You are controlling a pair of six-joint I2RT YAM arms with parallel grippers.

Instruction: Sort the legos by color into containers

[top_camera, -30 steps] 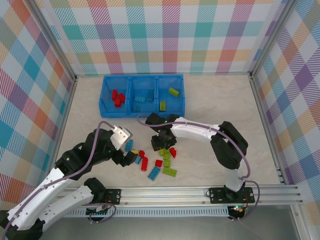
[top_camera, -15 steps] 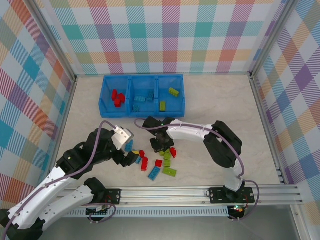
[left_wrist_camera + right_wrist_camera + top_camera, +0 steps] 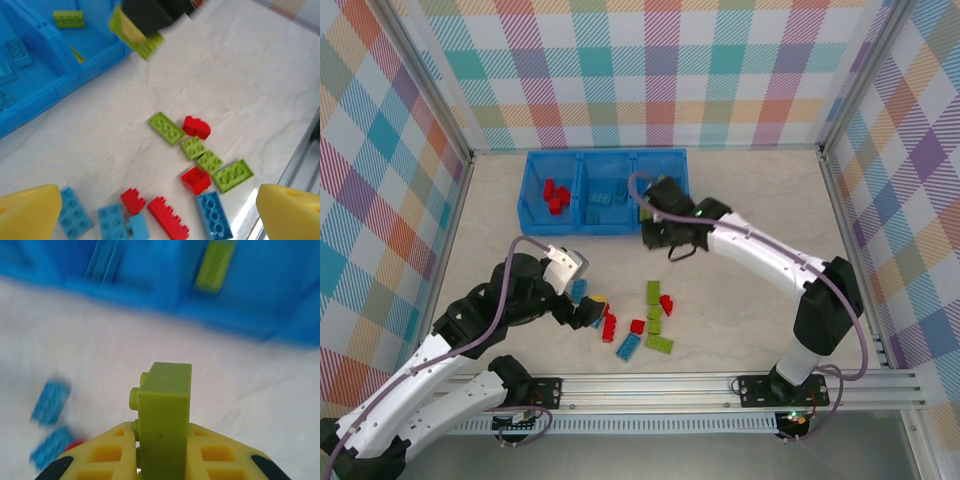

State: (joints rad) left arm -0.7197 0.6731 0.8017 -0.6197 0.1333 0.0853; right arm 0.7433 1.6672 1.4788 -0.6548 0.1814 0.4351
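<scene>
The right gripper (image 3: 164,440) is closed tight on one lime-green brick (image 3: 165,405), pinched between its two yellow fingers (image 3: 107,452) and standing on end, long axis running up out of the grip, studs facing left in the wrist view. From above, this gripper (image 3: 660,235) sits at the near wall of the blue tray (image 3: 527,190), at the tray's right end. The move ahead seems to turn on one thing: the right-hand compartment (image 3: 660,153), where two green bricks (image 3: 215,265) already lie, is straight ahead of the fingers and just past that near wall, while the held brick hangs over bare table (image 3: 770,200) just short of it. It probably needs to go a little farther toward the table's far edge before letting go, or the brick may catch the wall. The right arm is by far the nearer one to that compartment. The left gripper (image 3: 157,215) is wide open and holds nothing; it hovers (image 3: 585,312) at the left edge of the loose bricks (image 3: 166,128) near the table's near edge, closest to the blue bricks (image 3: 74,215). No brand, label or writing can be read; the studs are too blurred to tell.
</scene>
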